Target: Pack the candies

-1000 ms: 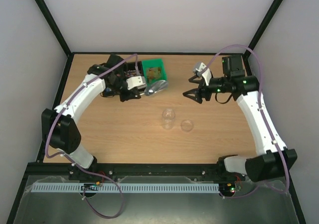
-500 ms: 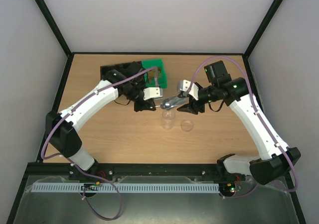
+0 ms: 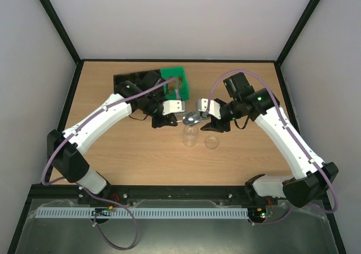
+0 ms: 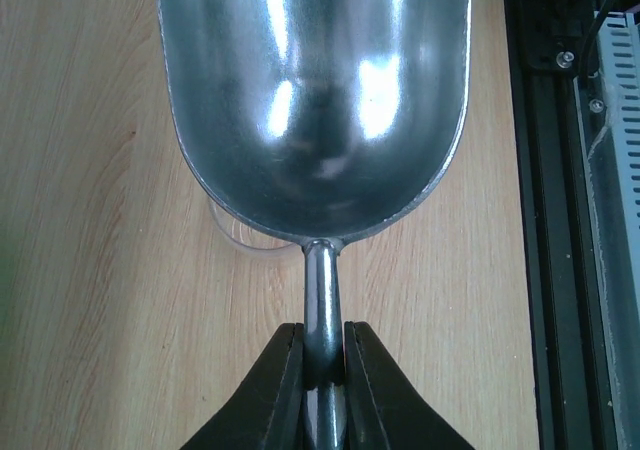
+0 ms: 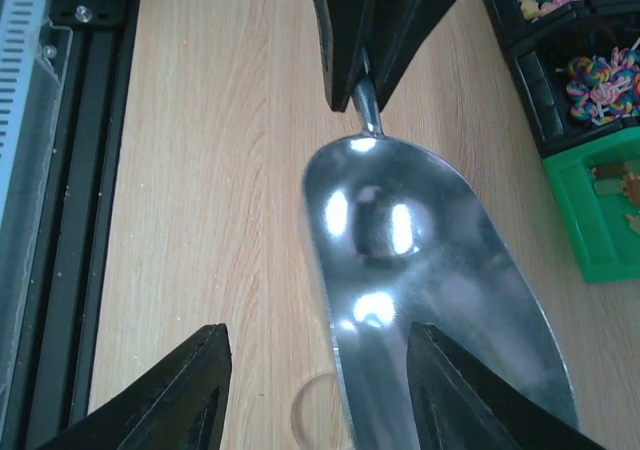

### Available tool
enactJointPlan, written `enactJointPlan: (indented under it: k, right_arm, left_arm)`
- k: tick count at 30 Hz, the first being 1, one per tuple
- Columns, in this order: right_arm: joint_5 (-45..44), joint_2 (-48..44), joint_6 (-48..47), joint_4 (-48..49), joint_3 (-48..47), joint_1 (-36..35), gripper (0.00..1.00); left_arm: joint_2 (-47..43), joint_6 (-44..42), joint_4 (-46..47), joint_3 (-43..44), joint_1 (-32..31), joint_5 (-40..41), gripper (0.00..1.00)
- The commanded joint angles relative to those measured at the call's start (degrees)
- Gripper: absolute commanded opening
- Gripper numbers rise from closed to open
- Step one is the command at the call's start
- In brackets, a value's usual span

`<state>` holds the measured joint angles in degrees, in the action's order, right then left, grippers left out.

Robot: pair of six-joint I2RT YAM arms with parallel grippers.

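Moved since earlier: right gripper [image 3: 208, 123] sits closer in on the metal scoop [image 3: 193, 117] than half a second ago. A second ago the scoop was up by the green bin [image 3: 174, 80]; now it hangs over the clear jar [image 3: 190, 135].
Left gripper [image 4: 323, 342]: clamped on the scoop's thin handle, fingers [image 4: 280, 390] pinching it from both sides.
Right gripper state: jaws spread wide, one finger on each side of the scoop bowl. Cannot tell whether they touch it.
Scoop: shiny bowl between the two grippers. In the right wrist view the handle runs away toward the left gripper.
Candies [image 5: 598, 75]: in compartments of the black tray [image 5: 527, 90] at the far side of the table. Pink, blue and yellow swirls fill one compartment, and small mixed-colour ones the next.
Green bin contents: brownish pieces, too small to name. The bin sits right beside the black tray.
Clear jar: upright on the table [image 3: 113, 158], under the scoop bowl. Its rim peeks out below the bowl in the left wrist view.
Clear round lid [image 3: 211, 143]: flat on the wood, near the jar on its right side, not touching it.
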<state>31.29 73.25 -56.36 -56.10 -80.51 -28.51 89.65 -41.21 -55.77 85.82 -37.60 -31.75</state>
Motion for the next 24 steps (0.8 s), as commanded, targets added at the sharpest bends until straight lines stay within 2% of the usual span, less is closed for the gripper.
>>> enactJointPlan:
  k: [1,4,7,10,14,17,18,21,22,24]
  right_arm:
    - [-2.73,0.96,-1.78,-3.96,-0.33,-0.7,0.51]
    - [-3.3,1.34,-2.36,-4.84,-0.3,-1.0,0.47]
    - [-3.5,1.45,-2.77,-5.71,-0.19,-1.21,0.38]
    - [-3.62,1.46,-2.87,-6.2,0.08,-1.53,0.26]
    - [-4.0,1.59,-2.59,-6.24,0.39,-1.76,0.02]
    - [-4.21,1.17,-2.29,-5.68,0.4,-1.79,0.01]
    - [-4.23,0.99,-2.08,-5.46,0.29,-1.79,0.01]
    - [-3.92,0.19,-1.22,-4.43,-0.08,-1.74,0.01]
    - [-3.83,-0.17,-1.03,-4.09,-0.02,-1.8,0.01]
    - [-3.5,-0.59,-0.51,-3.53,0.08,-1.76,0.01]
  left_arm:
    - [-1.62,-0.89,0.62,-0.89,-1.16,0.0,0.02]
    - [-1.73,-1.08,0.75,-1.05,-1.59,0.37,0.02]
    - [-1.93,-1.21,0.98,-1.31,-1.59,0.25,0.02]
    - [-1.93,-0.98,1.35,-1.44,-1.59,-0.48,0.02]
    - [-2.15,-0.29,2.42,-1.36,-1.59,-2.14,0.02]
    - [-2.35,-0.08,2.93,-1.35,-1.59,-3.59,0.03]
    - [-2.48,-0.04,3.01,-1.4,-1.52,-4.23,0.06]
    - [-3.67,0.13,3.9,-2.68,-0.78,-7.33,0.38]
    - [-4.19,0.28,4.46,-3.56,-0.16,-8.73,0.44]
    - [-5.56,0.31,5.84,-5.43,1.71,-12.47,0.46]
